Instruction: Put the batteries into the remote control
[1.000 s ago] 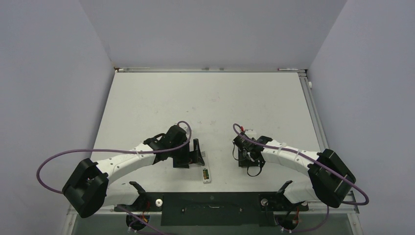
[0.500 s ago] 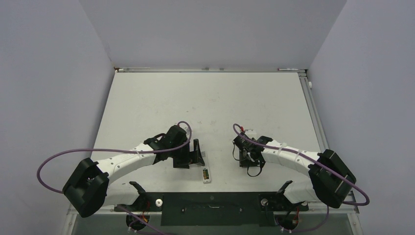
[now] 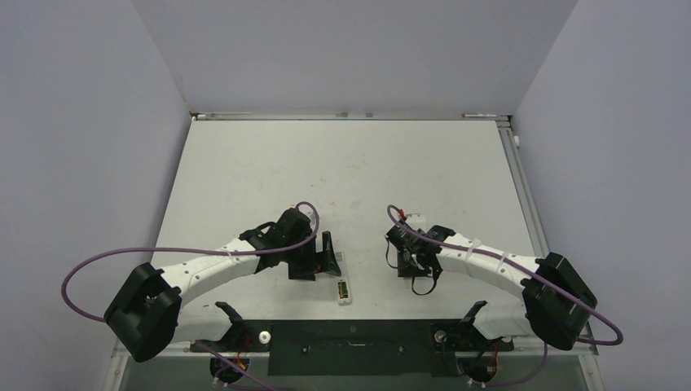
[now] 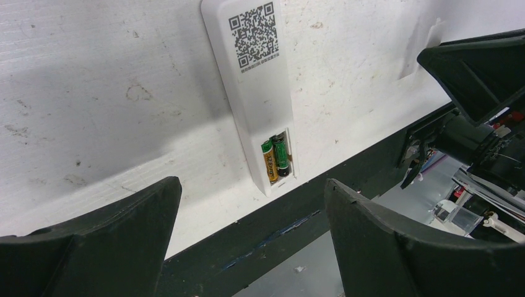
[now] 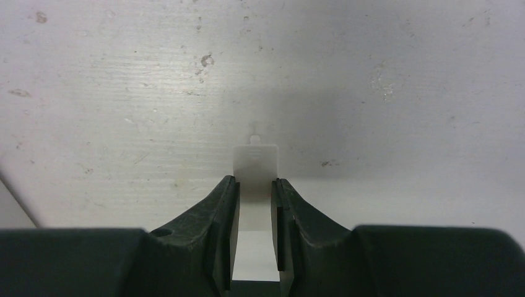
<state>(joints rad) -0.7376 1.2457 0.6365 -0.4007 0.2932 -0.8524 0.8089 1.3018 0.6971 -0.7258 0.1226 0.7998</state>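
The white remote control (image 4: 254,80) lies recess side up near the table's front edge; it also shows in the top view (image 3: 343,281). The gold-orange battery (image 4: 270,163) and the dark green-black battery (image 4: 282,156) lie side by side in the recess at its near end. My left gripper (image 4: 249,185) is open and empty, its fingers above the table; in the top view it (image 3: 324,254) sits just left of the remote. My right gripper (image 5: 254,180) is shut on a small white plastic cover with a tab (image 5: 254,159), low over the table, right of the remote (image 3: 405,262).
A black bar (image 3: 350,336) runs along the table's front edge between the arm bases. Grey walls enclose the table on three sides. A purple cable loops out from each arm.
The right arm's elbow has shifted slightly to the right and down; its gripper stays almost in place. The left arm and the remote have not moved.
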